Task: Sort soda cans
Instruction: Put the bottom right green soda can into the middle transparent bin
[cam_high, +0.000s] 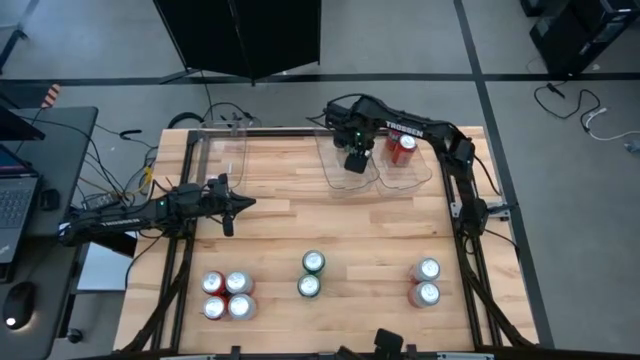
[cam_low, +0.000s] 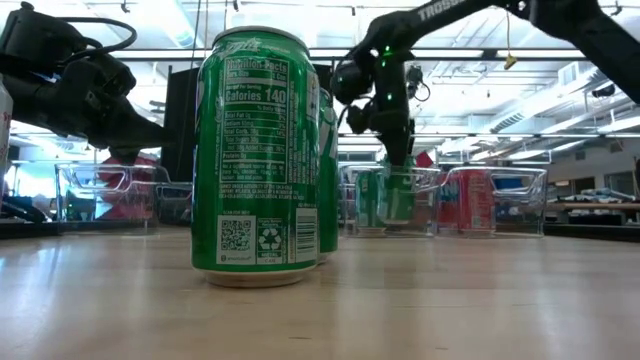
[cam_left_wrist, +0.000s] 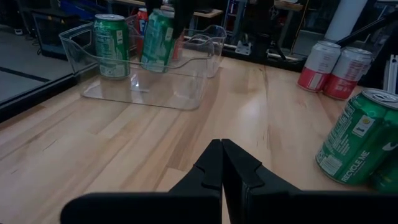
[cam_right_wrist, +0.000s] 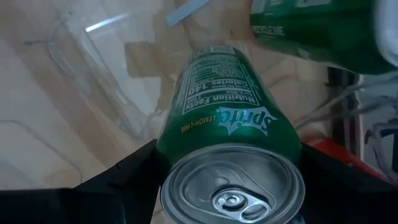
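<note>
My right gripper (cam_high: 355, 158) reaches down into the middle clear bin (cam_high: 335, 178) at the far edge, shut on a green soda can (cam_right_wrist: 230, 124). That can shows tilted in the left wrist view (cam_left_wrist: 155, 38), beside an upright green can (cam_left_wrist: 112, 45) standing in the same bin. A red can (cam_high: 402, 148) stands in the right bin. Two green cans (cam_high: 311, 274) stand mid-table near the front. Two red cans (cam_high: 426, 282) stand to their right, and several cans (cam_high: 227, 295) are clustered near the left front. My left gripper (cam_left_wrist: 222, 163) is shut and hovers over the table's left part (cam_high: 228, 207). My right gripper pinches the green can between its two fingers (cam_right_wrist: 134, 171), one on each side of the body just below the silver top (cam_right_wrist: 233, 186). The fingers come from above, pointing down. The can hangs tilted inside the bin; whether its base touches the bin floor I cannot tell.
A third clear bin (cam_high: 225, 150) sits at the far left. The three bins line the far edge. Bare wood lies between the bins and the front row of cans. The near green can (cam_low: 258, 155) fills much of the low view.
</note>
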